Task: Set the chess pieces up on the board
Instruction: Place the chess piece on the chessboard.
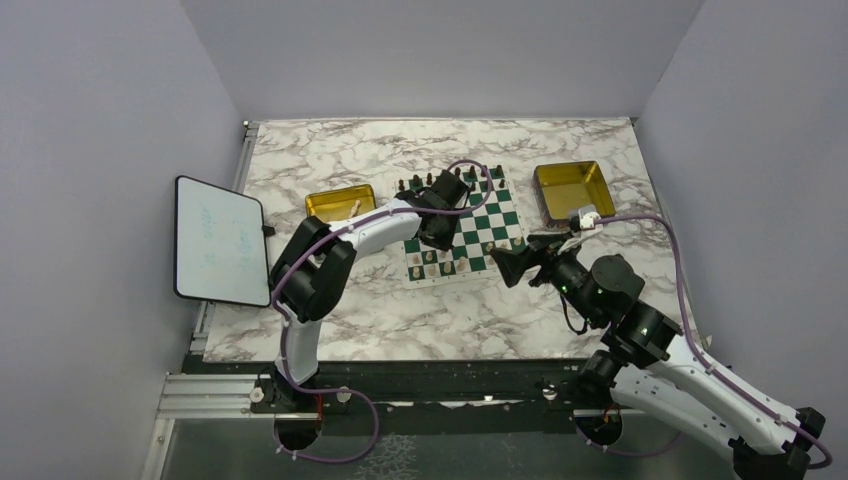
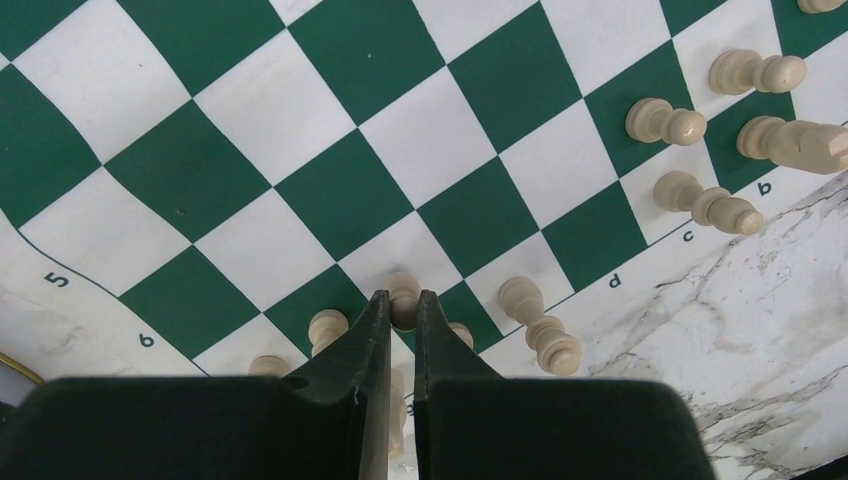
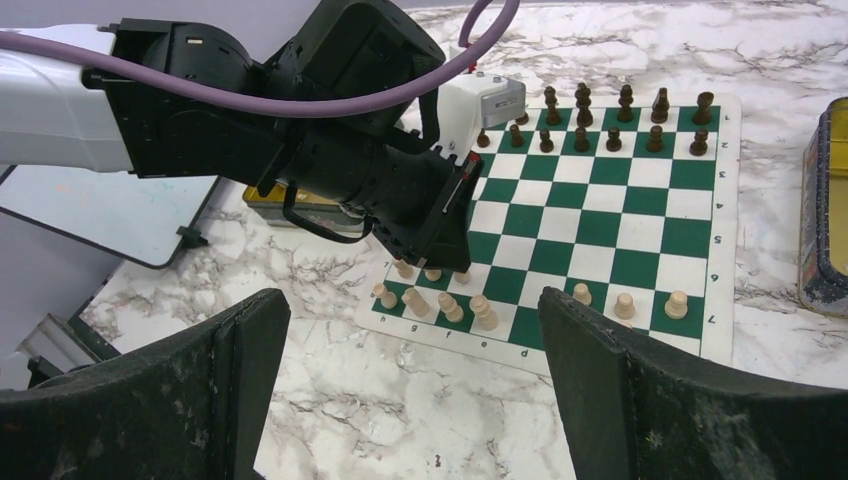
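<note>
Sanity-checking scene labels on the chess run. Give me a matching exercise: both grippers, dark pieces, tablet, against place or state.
1 left gripper
2 right gripper
3 dark pieces
4 white tablet

A open, beside the board
B on the board's far rows
C at the table left edge
D shut on a cream piece

Pairs: 1-D, 2-A, 3-B, 4-C

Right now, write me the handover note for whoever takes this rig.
Left gripper: closed on what looks like a cream pawn, at the near-left squares of the board.
Right gripper: open, empty, off the near-right corner.
Done: dark pieces stand in the far two rows; cream pieces cluster near-left, with five more to their right.
Left: seat this pawn, then fill the gaps in the near rows.
</note>
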Controlling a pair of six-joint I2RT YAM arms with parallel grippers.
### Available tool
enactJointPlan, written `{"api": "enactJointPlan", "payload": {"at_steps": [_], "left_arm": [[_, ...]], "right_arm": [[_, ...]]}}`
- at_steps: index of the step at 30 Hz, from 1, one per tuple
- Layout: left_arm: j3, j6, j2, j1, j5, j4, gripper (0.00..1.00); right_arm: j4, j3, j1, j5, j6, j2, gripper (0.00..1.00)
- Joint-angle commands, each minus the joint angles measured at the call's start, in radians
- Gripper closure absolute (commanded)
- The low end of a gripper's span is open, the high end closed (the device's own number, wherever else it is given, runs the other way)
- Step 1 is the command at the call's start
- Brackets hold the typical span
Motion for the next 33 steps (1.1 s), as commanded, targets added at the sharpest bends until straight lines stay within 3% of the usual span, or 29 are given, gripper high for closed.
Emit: {"api": "enactJointPlan", "payload": {"at_steps": [1,16,24,33], "left_arm": [[0.009,0.009,0.015,-0.004,0.011,0.032,0.93],[-0.013,0.009,0.029,-0.004,0.010,0.056,0.91],[-0.027,0.016,0.012,-0.004,0.059,0.056,0.76],[0.005,0.013,-0.021,-0.004,0.054,0.037,0.68]], "right_arm": [[-0.007,0.013,0.005,0.019,-0.015,-0.002,0.00],[-0.004,0.012,0.005,0.017,-0.018,0.001,0.00],[-0.011,0.012,0.006,0.023,-0.030,0.008,0.00],[-0.020,0.016,0.005,0.013,-0.031,0.022,0.00]]}}
